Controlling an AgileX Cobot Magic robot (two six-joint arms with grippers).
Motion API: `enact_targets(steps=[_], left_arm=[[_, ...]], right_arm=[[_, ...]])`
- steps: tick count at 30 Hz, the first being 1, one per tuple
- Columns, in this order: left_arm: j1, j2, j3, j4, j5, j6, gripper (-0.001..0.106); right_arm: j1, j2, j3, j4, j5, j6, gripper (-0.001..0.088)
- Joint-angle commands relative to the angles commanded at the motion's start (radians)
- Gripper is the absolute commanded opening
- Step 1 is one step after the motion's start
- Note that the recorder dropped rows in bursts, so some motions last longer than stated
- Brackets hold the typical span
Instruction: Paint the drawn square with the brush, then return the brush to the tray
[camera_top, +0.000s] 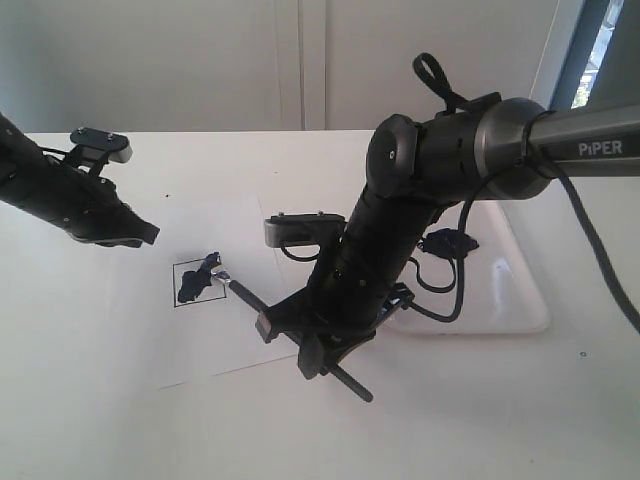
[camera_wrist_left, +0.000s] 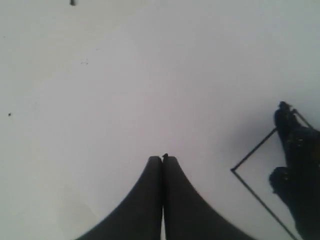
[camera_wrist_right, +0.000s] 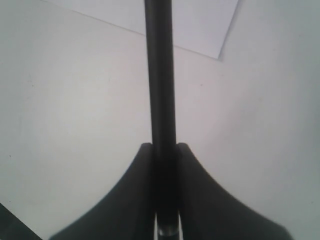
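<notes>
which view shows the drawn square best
Exterior view: the whole drawn square shows, with dark paint inside. The left wrist view catches only one corner and some paint; the right wrist view shows none of it.

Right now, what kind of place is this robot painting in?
Probably a robot lab or test bench, not an art room: a black left arm and right arm work over a plain white table, with a paper sheet, a brush and a white tray set out.
</notes>
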Motion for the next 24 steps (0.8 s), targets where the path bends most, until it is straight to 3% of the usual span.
enact_targets(steps=[16,24], left_arm=[[0.008,0.052,0.000,0.068,0.208,-0.110,0.000],[0.008,0.052,0.000,0.058,0.233,-0.158,0.000]], right_arm=[[0.000,0.000,0.000,0.000,-0.013,0.000,0.0000],[0.000,0.000,0.000,0.004,0.007,0.000,0.0000]])
